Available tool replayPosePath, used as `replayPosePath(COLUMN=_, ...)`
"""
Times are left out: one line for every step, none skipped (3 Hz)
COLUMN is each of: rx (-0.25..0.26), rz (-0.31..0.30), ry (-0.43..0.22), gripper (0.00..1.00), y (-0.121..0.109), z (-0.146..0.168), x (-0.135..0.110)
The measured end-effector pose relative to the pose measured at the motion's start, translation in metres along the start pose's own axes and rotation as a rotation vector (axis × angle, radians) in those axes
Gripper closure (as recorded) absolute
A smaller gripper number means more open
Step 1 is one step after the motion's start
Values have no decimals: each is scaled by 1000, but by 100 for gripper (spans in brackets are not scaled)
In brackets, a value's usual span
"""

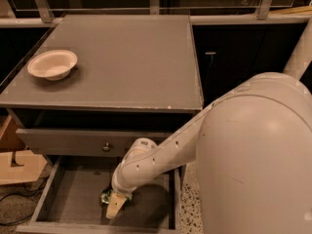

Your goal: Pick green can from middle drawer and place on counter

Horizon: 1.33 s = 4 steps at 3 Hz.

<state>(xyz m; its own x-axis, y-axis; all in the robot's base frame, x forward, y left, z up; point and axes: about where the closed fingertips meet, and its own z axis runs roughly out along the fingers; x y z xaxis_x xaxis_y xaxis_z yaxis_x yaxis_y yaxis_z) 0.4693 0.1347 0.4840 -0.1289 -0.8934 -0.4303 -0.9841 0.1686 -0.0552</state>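
The middle drawer (pixel 68 199) stands pulled open at the bottom, showing its flat grey floor. The green can (pixel 104 197) sits in it near the front middle, mostly hidden by my gripper (pixel 113 206). The gripper reaches down into the drawer and is right at the can, over its middle. My white arm (pixel 161 152) slants down to it from the right. The counter (pixel 126 57) is the large grey top above.
A cream bowl (pixel 52 64) sits on the counter's left side. A shut drawer front with a round metal knob (pixel 106 147) lies just above the open drawer. My arm's bulky white body (pixel 253 160) fills the right. A wooden piece (pixel 19 167) stands on the floor at left.
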Motion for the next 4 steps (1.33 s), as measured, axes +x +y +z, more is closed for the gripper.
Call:
replayPosePath(rx=-31, rz=-3, ry=0, gripper=0, y=4, z=33, x=0)
replayPosePath(rx=-34, rz=-3, ry=0, gripper=0, y=4, z=35, x=0)
replayPosePath(rx=-27, rz=13, ry=-15, gripper=0, y=-2, z=42, x=5)
replayPosePath(rx=-29, rz=49, ry=4, gripper=0, y=-15, z=69, x=22)
